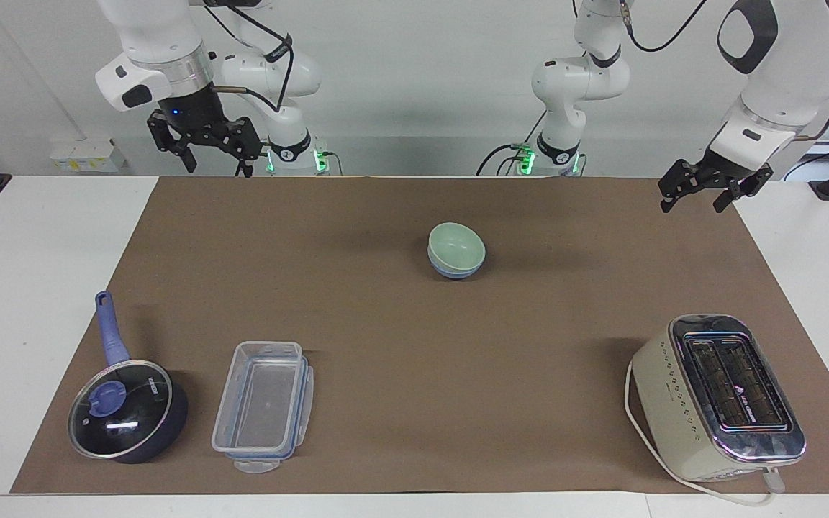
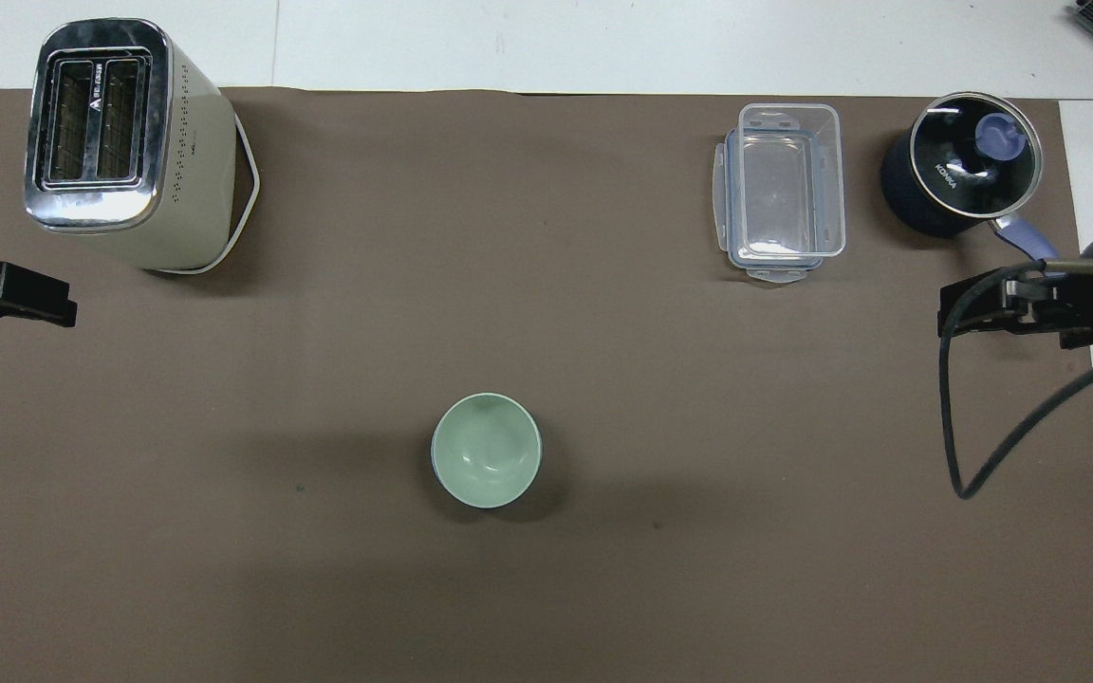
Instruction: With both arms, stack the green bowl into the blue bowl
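Observation:
The green bowl (image 1: 457, 247) sits nested inside the blue bowl (image 1: 449, 272) at the middle of the brown mat, nearer to the robots than the other objects. In the overhead view the green bowl (image 2: 486, 450) hides almost all of the blue bowl. My left gripper (image 1: 693, 204) hangs open and empty in the air over the mat's edge at the left arm's end. My right gripper (image 1: 216, 166) hangs open and empty over the mat's edge at the right arm's end. Both are far from the bowls.
A cream toaster (image 1: 718, 396) stands farthest from the robots at the left arm's end. A clear plastic container (image 1: 263, 405) and a dark lidded pan with a blue handle (image 1: 127, 410) stand at the right arm's end.

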